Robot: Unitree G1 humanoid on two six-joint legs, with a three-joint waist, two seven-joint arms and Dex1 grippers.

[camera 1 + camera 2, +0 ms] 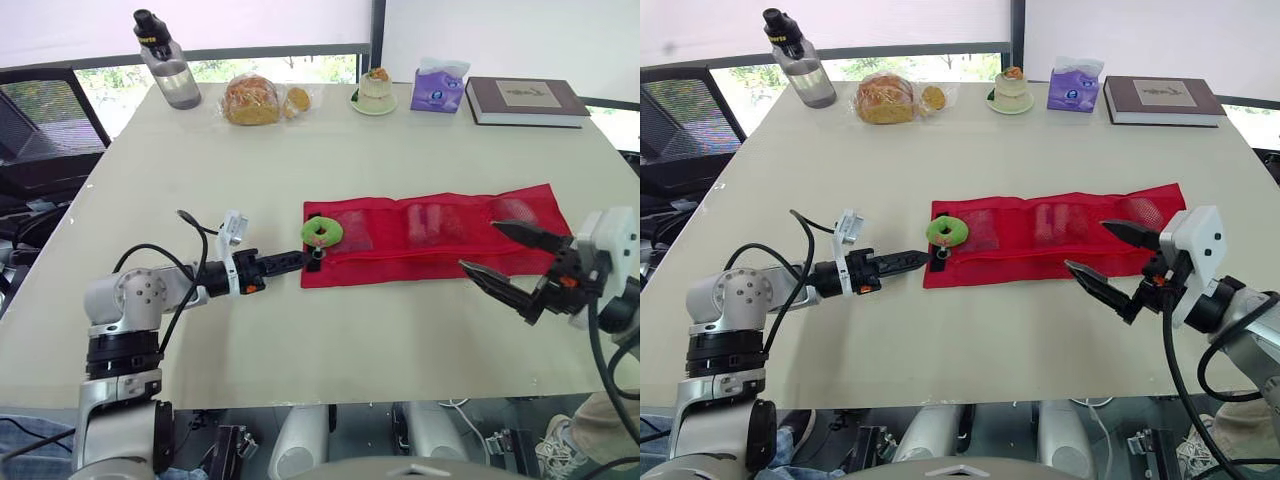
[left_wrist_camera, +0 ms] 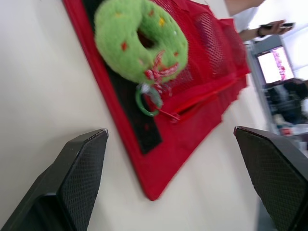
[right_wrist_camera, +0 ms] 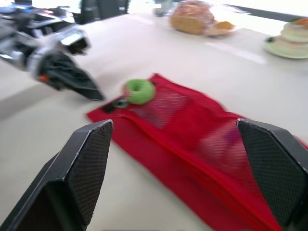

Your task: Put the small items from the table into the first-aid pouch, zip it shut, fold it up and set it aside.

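Observation:
A red mesh first-aid pouch (image 1: pixel 440 238) lies unfolded flat across the table's middle, with pale items showing through its pockets (image 1: pixel 430 222). A green plush ring (image 1: pixel 322 232) rests on its left end, and a small green zipper ring (image 2: pixel 147 98) sits just beside it. My left gripper (image 1: pixel 300 261) is low at the pouch's left edge, pointing at the zipper ring, open with nothing between its fingers (image 2: pixel 82 163). My right gripper (image 1: pixel 478 245) hovers over the pouch's right part, open wide and empty.
Along the far edge stand a water bottle (image 1: pixel 168 62), bagged bread (image 1: pixel 252 100), a small cake on a plate (image 1: pixel 375 92), a purple tissue pack (image 1: pixel 437 88) and a brown book (image 1: pixel 525 100). A person's hand holding a phone (image 2: pixel 269 29) is beyond the table.

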